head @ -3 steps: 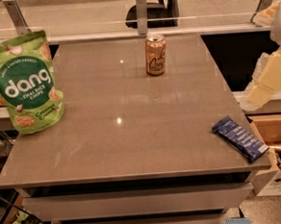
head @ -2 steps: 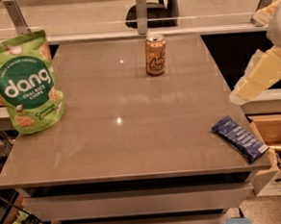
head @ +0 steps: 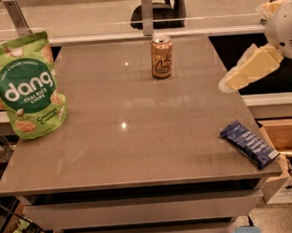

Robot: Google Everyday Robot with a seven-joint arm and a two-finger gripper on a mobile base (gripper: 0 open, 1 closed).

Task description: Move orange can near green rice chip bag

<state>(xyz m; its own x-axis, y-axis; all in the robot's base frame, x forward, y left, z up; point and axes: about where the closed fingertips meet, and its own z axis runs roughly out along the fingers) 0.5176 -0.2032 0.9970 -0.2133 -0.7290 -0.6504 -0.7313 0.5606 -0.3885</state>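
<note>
Orange can [head: 162, 56] upright, well left of gripper [head: 235, 79]

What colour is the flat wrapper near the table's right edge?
Dark blue wrapper, seen in the camera view; the gripper is over the table's right edge.

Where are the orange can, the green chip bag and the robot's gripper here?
orange can [head: 162, 59]: camera view, middle of its side.
green rice chip bag [head: 26, 89]: camera view, the dark green circle.
gripper [head: 230, 83]: camera view, its pale tip, to the right of the can.
</note>
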